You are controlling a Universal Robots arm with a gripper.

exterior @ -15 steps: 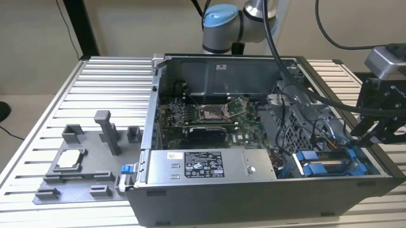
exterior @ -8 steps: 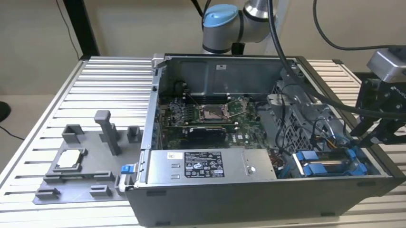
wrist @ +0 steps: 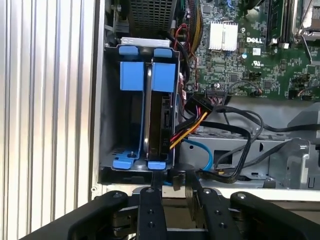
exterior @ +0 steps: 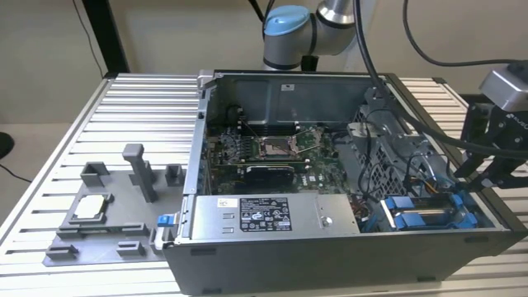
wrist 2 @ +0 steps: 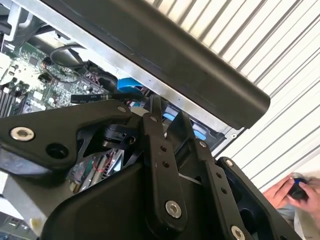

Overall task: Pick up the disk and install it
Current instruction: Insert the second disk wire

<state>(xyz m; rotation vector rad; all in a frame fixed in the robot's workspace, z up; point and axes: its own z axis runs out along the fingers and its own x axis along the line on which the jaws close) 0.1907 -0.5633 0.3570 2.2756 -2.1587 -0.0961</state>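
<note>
The disk (wrist: 161, 125) stands on edge in its blue frame inside the drive bay (wrist: 106, 115) of the computer case (exterior: 347, 260). Right of the bay, the claw (wrist: 172, 181) sits at the disk's end; it is open, not gripping. A skewed push could jam the frame against the bay rails or snag the nearby cables (wrist: 192, 122).

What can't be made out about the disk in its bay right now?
- First wrist view: the disk shows edge-on; cables cover its connector side, so seating is unclear.
- Exterior view: the case wall hides the bay below the blue frame tops.
- Second wrist view: the gripper linkage blocks the bay.
</note>
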